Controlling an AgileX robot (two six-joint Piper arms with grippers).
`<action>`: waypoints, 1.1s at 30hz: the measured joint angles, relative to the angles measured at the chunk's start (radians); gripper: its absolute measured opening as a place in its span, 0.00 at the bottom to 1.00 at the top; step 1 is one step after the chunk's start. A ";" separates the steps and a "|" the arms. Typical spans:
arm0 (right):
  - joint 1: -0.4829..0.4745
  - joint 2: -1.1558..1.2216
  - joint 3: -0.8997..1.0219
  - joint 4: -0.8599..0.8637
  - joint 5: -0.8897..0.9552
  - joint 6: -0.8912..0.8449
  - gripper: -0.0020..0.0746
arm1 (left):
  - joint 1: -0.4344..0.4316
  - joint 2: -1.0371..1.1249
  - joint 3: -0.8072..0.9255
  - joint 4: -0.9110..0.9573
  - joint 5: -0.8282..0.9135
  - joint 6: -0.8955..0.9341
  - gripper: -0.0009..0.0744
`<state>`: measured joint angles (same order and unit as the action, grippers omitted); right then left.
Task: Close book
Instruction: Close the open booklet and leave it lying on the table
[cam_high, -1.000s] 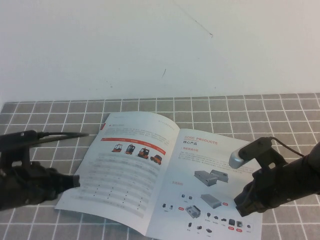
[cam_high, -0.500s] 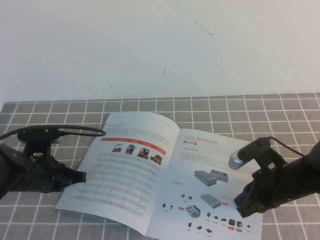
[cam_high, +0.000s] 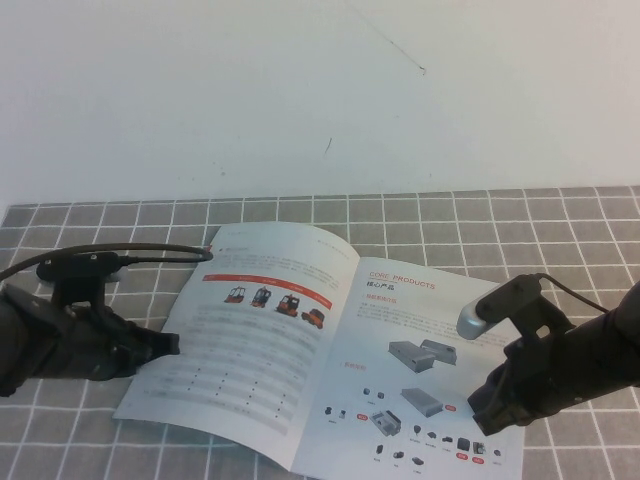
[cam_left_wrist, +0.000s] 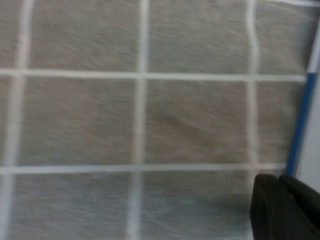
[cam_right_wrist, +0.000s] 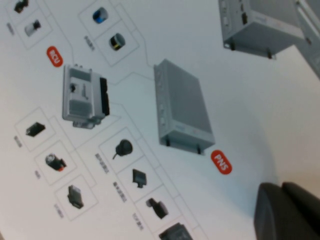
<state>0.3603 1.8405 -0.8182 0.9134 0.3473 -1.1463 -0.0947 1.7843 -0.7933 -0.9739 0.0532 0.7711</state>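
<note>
**Two black arms, one with a silver cap**

The left arm (cam_high: 60, 345) is matt black and blocky, with a thin black cable (cam_high: 150, 249) arching above it. Its left gripper (cam_high: 168, 345), at the near left, narrows to a dark tip. The right arm (cam_high: 585, 360) is black too, with a silver-grey cylinder (cam_high: 471, 320) and a thin black lead (cam_high: 572, 289). The right gripper (cam_high: 485, 408) is a dark block at the near right.

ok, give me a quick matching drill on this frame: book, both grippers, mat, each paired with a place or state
Things:
1. book
2. left gripper
3. right gripper
4. mat

Places or states:
a. over the right-hand page with the product photos
b. lying open
c. grey with a white grid
d. at the book's left edge

Pairs: 1-b, 2-d, 3-a, 4-c
</note>
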 joint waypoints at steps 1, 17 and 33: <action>0.000 0.000 0.000 0.000 0.000 0.000 0.02 | -0.010 -0.002 0.000 -0.019 0.005 0.000 0.01; 0.000 0.000 0.000 0.000 0.000 0.000 0.02 | -0.180 -0.061 -0.019 -0.422 0.332 0.198 0.01; -0.032 -0.216 0.009 -0.210 -0.011 0.085 0.02 | -0.188 -0.325 -0.024 -0.541 0.472 0.419 0.01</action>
<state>0.3285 1.6243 -0.8095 0.7030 0.3367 -1.0610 -0.2829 1.4596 -0.8169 -1.5152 0.5248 1.1905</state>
